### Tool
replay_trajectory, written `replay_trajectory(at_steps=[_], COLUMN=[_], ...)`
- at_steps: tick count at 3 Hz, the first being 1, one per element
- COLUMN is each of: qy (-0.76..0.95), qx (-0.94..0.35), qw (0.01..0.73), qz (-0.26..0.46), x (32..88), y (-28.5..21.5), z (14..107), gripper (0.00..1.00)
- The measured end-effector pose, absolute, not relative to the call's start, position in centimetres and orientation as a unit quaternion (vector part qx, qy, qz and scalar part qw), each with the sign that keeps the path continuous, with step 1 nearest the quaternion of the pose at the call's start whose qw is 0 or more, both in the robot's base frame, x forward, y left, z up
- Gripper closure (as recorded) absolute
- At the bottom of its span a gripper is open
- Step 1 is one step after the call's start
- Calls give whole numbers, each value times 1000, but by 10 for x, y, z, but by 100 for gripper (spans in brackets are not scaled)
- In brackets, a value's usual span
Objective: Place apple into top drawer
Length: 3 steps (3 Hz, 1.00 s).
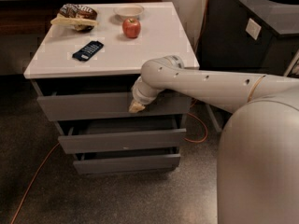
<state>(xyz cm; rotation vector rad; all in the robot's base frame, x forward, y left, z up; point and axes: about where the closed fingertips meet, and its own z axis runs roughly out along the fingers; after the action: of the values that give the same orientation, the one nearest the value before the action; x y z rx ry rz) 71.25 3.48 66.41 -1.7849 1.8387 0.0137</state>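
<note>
The top drawer (84, 107) runs across the front, under the desk (56, 59). The apple (131, 27) sits far back on the desk, just before the white bowl (129, 10). My gripper (137, 107) hangs against the drawer's front, almost straight below the apple and well apart from it. I cannot tell whether it is released or clenched. I judge the apple lies up and back from me.

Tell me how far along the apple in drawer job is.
Done: nothing yet; the apple sits on the tabletop near the white bowl. In hand: the gripper is at the top drawer front. Left: pull the drawer open, pick up the apple, set it inside.
</note>
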Motion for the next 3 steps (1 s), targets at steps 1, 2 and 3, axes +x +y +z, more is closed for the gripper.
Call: replay_trajectory(at_steps=[1,2,3], qy=[694,699,700], qx=[-659,-649,-647], qw=[290,299,300], qz=[16,24,27], x=[702,683,677], y=[33,29,28], z=[665,669,669], gripper=[66,97,100])
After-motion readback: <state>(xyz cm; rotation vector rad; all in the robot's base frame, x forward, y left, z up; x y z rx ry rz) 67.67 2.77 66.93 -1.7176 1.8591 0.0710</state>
